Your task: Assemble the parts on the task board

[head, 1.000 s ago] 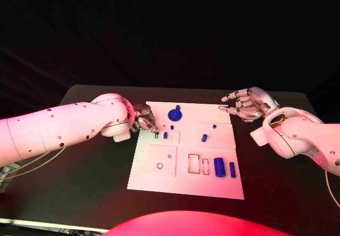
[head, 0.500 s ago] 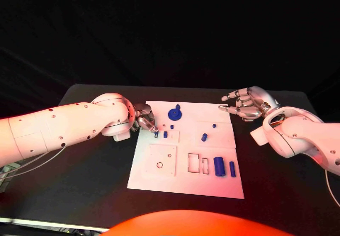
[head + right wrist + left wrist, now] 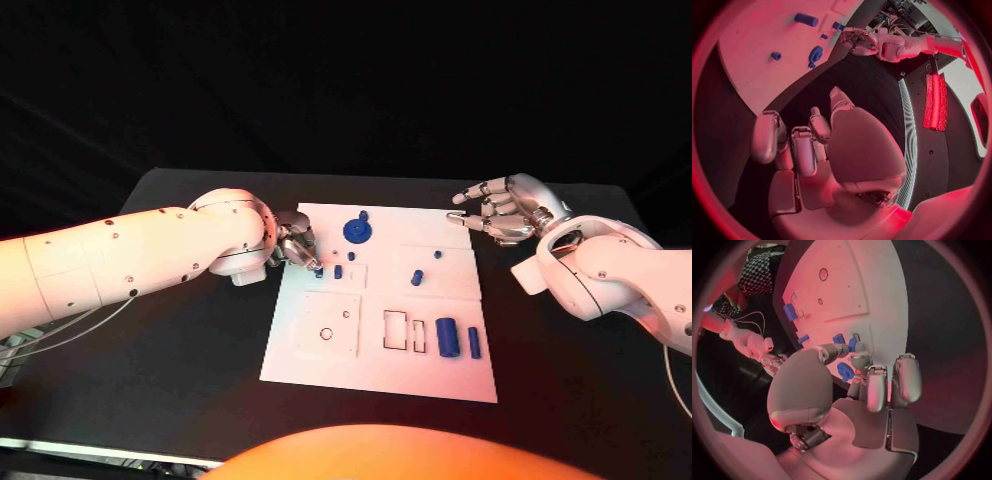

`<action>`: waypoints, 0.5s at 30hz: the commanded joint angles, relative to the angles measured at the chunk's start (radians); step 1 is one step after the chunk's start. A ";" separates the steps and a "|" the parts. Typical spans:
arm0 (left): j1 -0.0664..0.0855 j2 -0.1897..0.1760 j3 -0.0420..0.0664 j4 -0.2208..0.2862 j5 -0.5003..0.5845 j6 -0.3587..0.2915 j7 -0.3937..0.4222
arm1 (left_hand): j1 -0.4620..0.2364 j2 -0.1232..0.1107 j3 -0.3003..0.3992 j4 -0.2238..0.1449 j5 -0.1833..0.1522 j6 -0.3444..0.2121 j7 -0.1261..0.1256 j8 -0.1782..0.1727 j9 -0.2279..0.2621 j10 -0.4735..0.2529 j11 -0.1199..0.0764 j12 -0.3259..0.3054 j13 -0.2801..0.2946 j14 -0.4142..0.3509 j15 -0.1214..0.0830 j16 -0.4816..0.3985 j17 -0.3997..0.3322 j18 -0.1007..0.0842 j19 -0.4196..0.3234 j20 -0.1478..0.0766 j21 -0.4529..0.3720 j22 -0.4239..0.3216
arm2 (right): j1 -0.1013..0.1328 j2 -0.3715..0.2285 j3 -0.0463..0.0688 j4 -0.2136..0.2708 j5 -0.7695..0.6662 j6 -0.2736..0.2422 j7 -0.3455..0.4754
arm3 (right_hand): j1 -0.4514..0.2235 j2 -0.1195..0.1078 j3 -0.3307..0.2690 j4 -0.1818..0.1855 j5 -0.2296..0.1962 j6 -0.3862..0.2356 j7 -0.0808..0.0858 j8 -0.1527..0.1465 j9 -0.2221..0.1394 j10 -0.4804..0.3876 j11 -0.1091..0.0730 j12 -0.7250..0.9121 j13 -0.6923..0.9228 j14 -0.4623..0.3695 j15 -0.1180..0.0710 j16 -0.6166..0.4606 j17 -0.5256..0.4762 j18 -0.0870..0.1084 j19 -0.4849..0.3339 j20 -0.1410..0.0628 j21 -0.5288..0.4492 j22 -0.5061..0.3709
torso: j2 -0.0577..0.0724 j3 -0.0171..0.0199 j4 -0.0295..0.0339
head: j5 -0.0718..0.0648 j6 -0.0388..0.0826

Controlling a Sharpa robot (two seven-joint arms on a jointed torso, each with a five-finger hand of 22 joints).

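Your left robot hand (image 3: 296,245) sits at the task board's (image 3: 447,375) left edge, toward the far corner, fingertips (image 3: 856,344) curled down together on a small blue peg (image 3: 319,270). From the left wrist view it looks pinched between thumb and fingers, though the contact is partly hidden. Just beside it stands a second peg (image 3: 338,271), and a little further in a round blue disc (image 3: 355,232) near the board's far edge.

Your right robot hand (image 3: 500,212) hangs off the board's far right corner, over bare bench (image 3: 173,400), fingers spread and loosely curved, holding nothing, well apart from any part.

Step in hand, as I read it: seating or lifting that left-edge peg. Next move calls for a steady vertical line over its hole and light pressure; watch for the peg tilting against the neighbour.

Further out, two short pieces (image 3: 415,279) lie mid-board, and a blue cylinder (image 3: 447,340) with a slim bar (image 3: 473,344) rests near the board's right edge, toward the near corner, untouched.
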 commanded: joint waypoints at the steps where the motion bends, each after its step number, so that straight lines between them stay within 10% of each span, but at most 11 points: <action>1: -0.001 0.004 0.000 -0.001 -0.013 0.027 0.009 | -0.001 0.011 0.189 -0.196 0.005 0.010 -0.004 0.003 0.001 0.007 0.000 0.004 0.000 0.096 -0.008 0.004 0.231 -0.006 0.006 -0.002 0.005 0.001 | -0.001 0.000 0.000 0.001 -0.010 0.006 0.010 | -0.003 0.004 0.004 0.001 0.007 0.004 -0.001 0.004 -0.002 -0.010 0.000 -0.005 -0.001 0.066 -0.007 -0.006 0.111 0.009 -0.003 -0.003 -0.002 0.079 | 0.000 0.0006 -0.0005 | 0.001 -0.003; 15: -0.003 0.009 0.000 -0.006 -0.022 0.041 0.011 | -0.002 0.010 0.189 -0.198 0.005 0.010 -0.004 0.003 0.001 0.006 0.000 0.003 -0.002 0.096 -0.008 0.004 0.230 -0.006 0.007 -0.002 0.005 0.002 | -0.001 -0.001 0.000 0.002 -0.004 0.010 0.008 | -0.005 0.004 0.004 0.001 0.009 0.003 -0.001 0.004 -0.002 -0.010 0.000 -0.004 -0.001 0.066 -0.007 -0.006 0.111 0.009 -0.003 -0.003 -0.002 0.079 | -0.001 0.0009 0.0001 | -0.002 -0.006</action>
